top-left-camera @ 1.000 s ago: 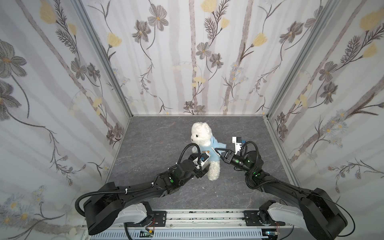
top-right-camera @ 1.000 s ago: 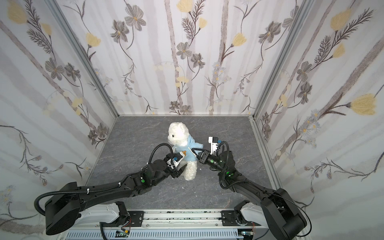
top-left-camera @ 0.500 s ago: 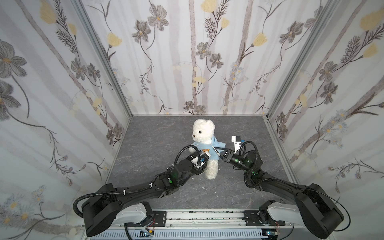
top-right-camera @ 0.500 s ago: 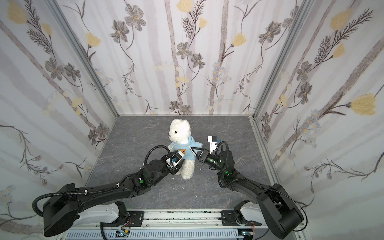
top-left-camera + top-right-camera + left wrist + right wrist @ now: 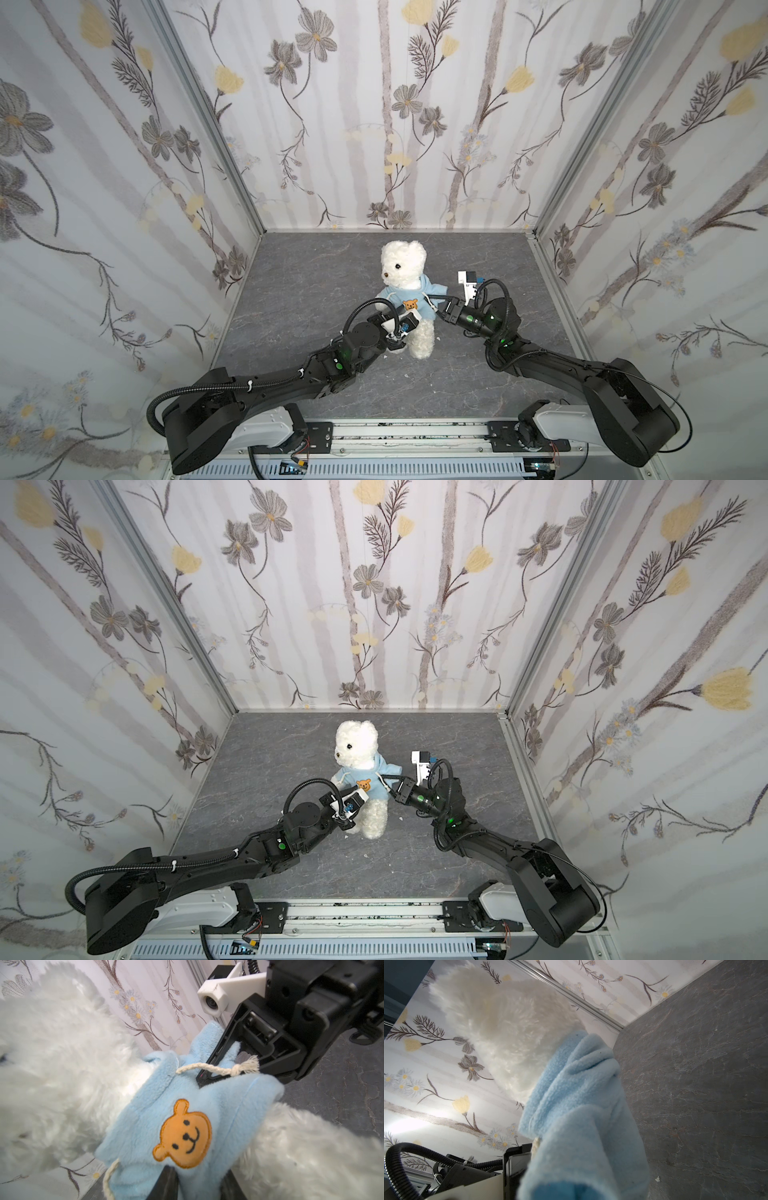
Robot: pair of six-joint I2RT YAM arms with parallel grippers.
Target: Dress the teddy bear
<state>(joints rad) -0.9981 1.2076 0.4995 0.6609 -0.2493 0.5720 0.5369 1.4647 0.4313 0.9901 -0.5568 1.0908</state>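
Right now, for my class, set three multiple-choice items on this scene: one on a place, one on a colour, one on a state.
1. The patch is: A on the hoodie; B on the floor; C on a wall.
2. The hoodie is: A red; B light blue; C green.
3. The right gripper is: A open in the air; B shut on a cable; C shut on the hoodie.
Key: 1 A, the orange face shows on its chest; 2 B, pale blue in every view; 3 C, its jaws pinch the fleece.
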